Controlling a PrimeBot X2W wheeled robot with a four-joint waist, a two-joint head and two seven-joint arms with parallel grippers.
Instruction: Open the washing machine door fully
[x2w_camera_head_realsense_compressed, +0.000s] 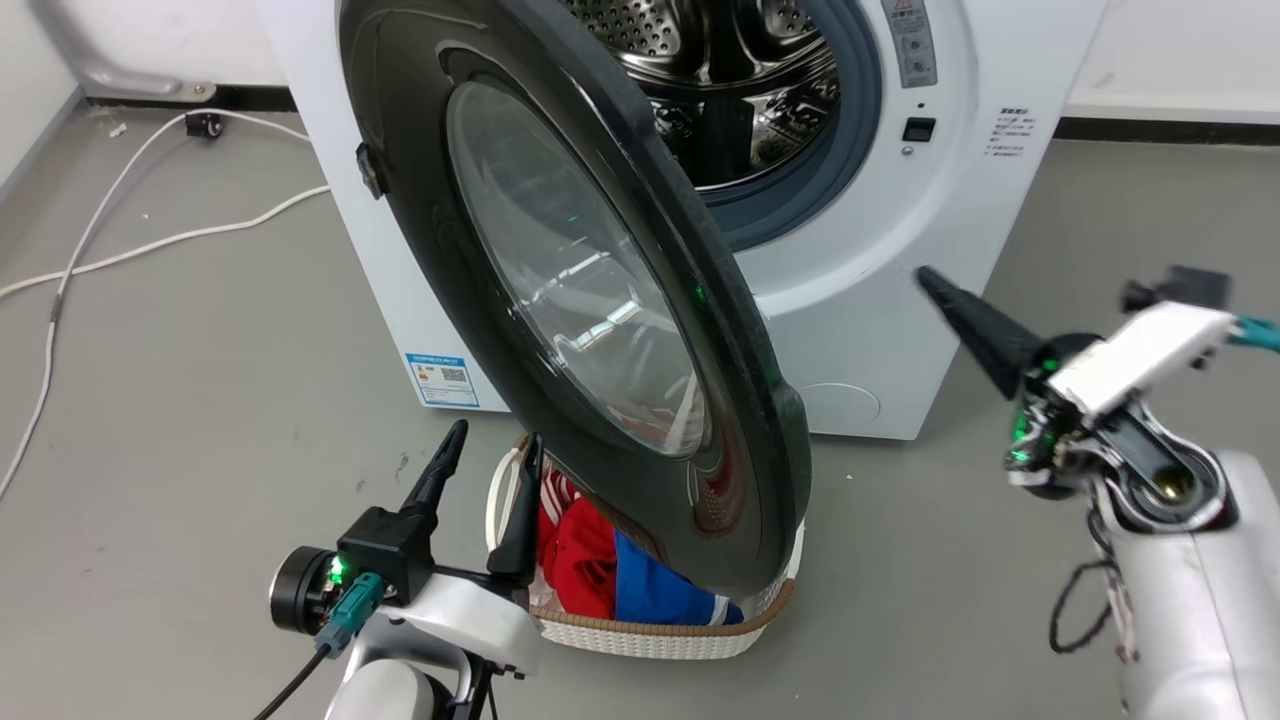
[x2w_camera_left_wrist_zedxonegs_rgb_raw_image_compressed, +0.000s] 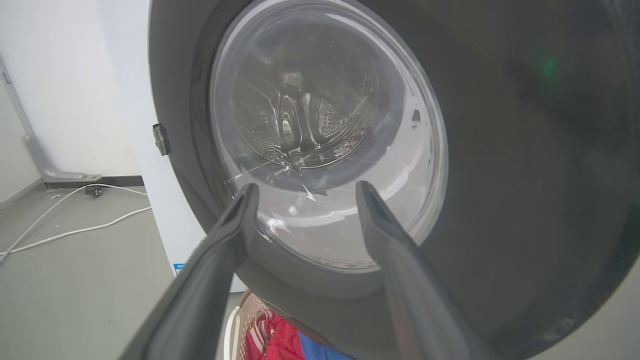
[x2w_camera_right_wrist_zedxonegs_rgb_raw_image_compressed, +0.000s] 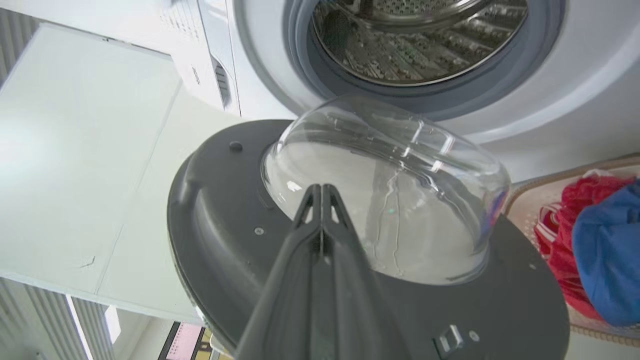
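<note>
Washing machine door (x2w_camera_head_realsense_compressed: 600, 330): part open, standing out at an angle from the front of the washing machine (x2w_camera_head_realsense_compressed: 880, 330). It is hinged at the machine's left-hand edge as the robot faces it. The steel drum (x2w_camera_head_realsense_compressed: 740, 60) is exposed. The door's free edge hangs above a laundry basket (x2w_camera_head_realsense_compressed: 660, 635) on the floor in front of the machine; I cannot tell the clearance between them.

Handling (judgement):
- The door is large and rigid and probably has some weight, but the hinge carries it, so a steady sideways push should swing it.
- The glossy black ring looks slippery and is too broad to pinch.
- The glass bowl window (x2w_camera_right_wrist_zedxonegs_rgb_raw_image_compressed: 390, 200) is smooth and curved, so a fingertip would skid off it. Avoid it.
- The best contact is the flat grey inner ring near the latch (x2w_camera_right_wrist_zedxonegs_rgb_raw_image_compressed: 452, 340), farthest from the hinge for leverage.

Left tool (x2w_camera_head_realsense_compressed: 497, 432): low in front of the machine, on the door's outer side. Its fingers are spread wide and point up toward the machine, with nothing between them. In the left wrist view the left tool (x2w_camera_left_wrist_zedxonegs_rgb_raw_image_compressed: 306, 186) frames the window from outside. It is close to the door, but I cannot confirm contact.

Right tool (x2w_camera_head_realsense_compressed: 930, 280): off the machine's right front, with the pale forearm rising from below and the wrist bent toward the machine. Its fingers are pressed together and hold nothing. In the right wrist view the right tool (x2w_camera_right_wrist_zedxonegs_rgb_raw_image_compressed: 320, 187) aims at the door's inner face, beside the base of the bowl.
</note>
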